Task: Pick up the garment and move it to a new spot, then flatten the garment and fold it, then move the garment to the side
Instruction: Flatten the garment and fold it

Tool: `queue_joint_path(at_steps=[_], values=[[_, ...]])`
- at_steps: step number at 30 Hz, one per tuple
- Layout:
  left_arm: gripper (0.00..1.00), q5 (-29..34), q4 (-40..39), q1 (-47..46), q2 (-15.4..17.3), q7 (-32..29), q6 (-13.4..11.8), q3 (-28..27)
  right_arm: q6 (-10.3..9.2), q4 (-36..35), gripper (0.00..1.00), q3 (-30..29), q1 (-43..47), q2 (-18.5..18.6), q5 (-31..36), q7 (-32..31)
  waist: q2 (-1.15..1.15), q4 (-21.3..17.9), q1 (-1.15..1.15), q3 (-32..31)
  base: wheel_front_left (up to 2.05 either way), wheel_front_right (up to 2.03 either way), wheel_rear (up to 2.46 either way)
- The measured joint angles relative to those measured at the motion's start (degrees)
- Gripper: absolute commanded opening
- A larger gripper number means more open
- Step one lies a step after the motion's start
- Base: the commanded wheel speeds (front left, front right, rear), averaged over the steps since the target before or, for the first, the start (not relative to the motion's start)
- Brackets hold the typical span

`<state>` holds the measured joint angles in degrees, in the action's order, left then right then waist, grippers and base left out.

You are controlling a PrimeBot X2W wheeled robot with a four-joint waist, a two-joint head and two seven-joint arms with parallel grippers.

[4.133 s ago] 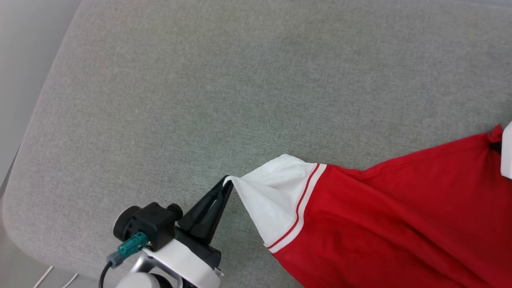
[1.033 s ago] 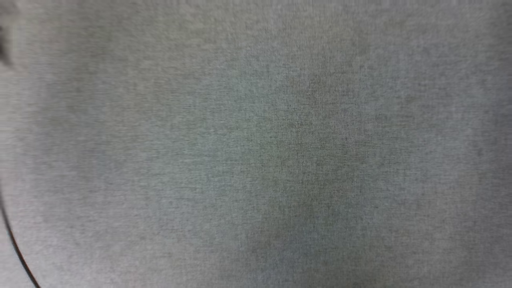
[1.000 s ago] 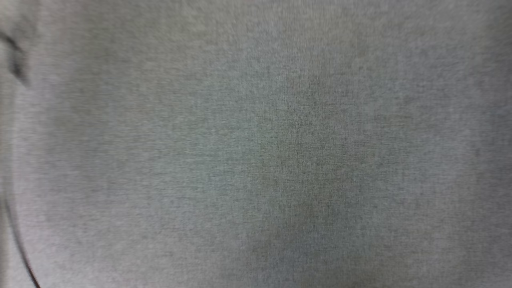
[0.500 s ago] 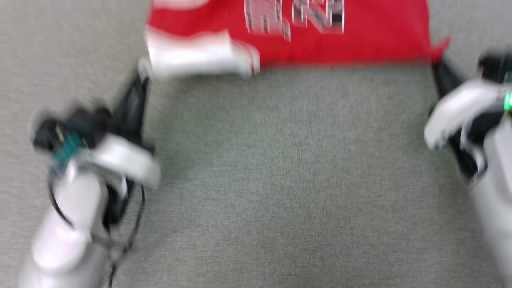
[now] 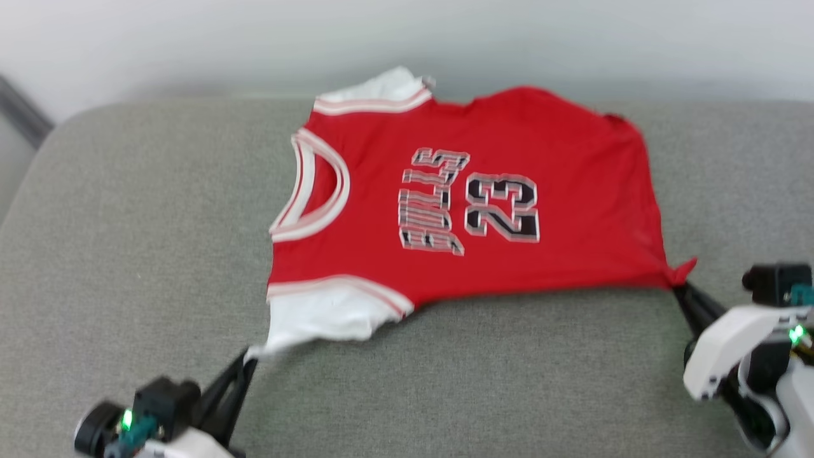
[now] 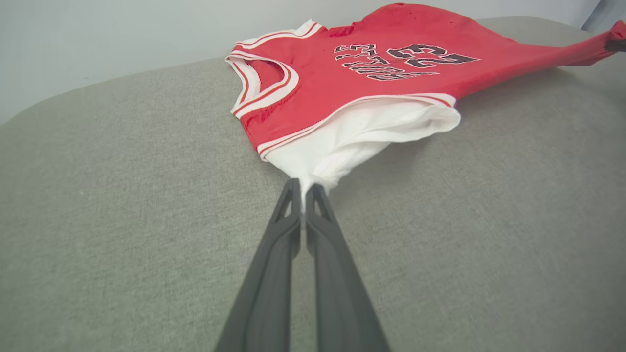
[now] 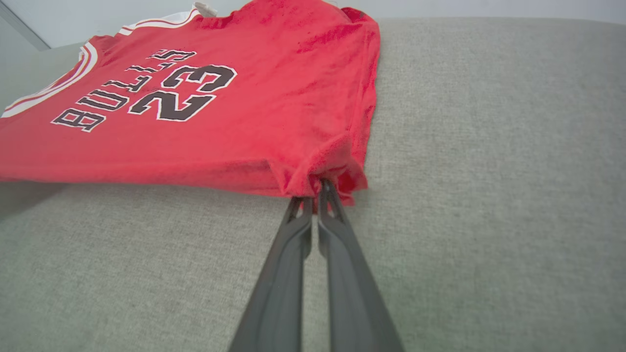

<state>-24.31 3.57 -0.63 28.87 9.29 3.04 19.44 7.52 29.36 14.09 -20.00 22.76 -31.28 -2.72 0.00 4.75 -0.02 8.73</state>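
Observation:
The garment [image 5: 483, 216] is a red jersey T-shirt with white sleeves and block letters, spread print-up across the grey cushion, collar to the left. My left gripper [image 5: 251, 357] is shut on the tip of the near white sleeve [image 6: 352, 142], low on the left. My right gripper [image 5: 677, 287] is shut on the near red hem corner [image 7: 318, 181] at the right. The near edge of the garment [image 7: 195, 98] is pulled taut between the two grips and lifted slightly off the cushion. In the left wrist view my left gripper [image 6: 303, 188] pinches bunched white cloth.
The grey fabric cushion [image 5: 445, 381] has a rounded left corner [image 5: 57, 140] and a pale wall [image 5: 407, 38] behind it. The shirt's far sleeve [image 5: 375, 95] lies near the cushion's back edge.
The head camera has swung, so the whole shirt and both grippers now show. Since half a second ago the garment sits lower in view, spread out; both grips are unchanged.

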Motion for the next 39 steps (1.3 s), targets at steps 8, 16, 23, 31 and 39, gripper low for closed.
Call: queue_joint_path(at_steps=[8, 16, 23, 31, 39], values=[[0.0, -2.99, -6.81, 11.76, 3.88, -5.24, -0.66, 0.41, 0.0, -5.99, 0.0, 2.04, 9.89, 3.05, -3.61, -2.16, 0.0, -0.62, 0.0, -4.97, 0.0, 0.0, 0.0], [0.0, -6.23, -12.51, 21.56, 7.28, -10.07, -1.07, 0.9, 0.0, -12.7, 0.0, 0.6, 20.57, 5.98, -7.6, -6.3, 0.0, -1.2, 0.01, -9.03, 0.0, 0.0, 0.0], [0.0, -8.45, -16.27, 24.85, 7.69, -11.33, -1.55, 1.02, -0.01, -18.95, 0.0, -2.6, 28.5, 6.42, -9.1, -10.45, 0.0, -1.65, 0.01, -9.84, 0.0, 0.0, 0.0], [0.0, -7.15, -18.4, 20.9, 7.77, -7.36, -1.7, -1.46, -0.01, -24.27, 0.0, -6.45, 28.94, 4.86, -9.15, -12.82, 0.0, -2.46, 0.01, -8.62, 0.0, 0.0, 0.0], [0.0, -7.16, -18.22, 10.68, 7.1, -5.81, -1.01, -3.69, -0.01, -28.18, 0.0, -7.82, 22.66, 4.45, -7.44, -17.7, 0.0, -2.79, 0.02, -4.03, 0.0, 0.0, 0.0]])
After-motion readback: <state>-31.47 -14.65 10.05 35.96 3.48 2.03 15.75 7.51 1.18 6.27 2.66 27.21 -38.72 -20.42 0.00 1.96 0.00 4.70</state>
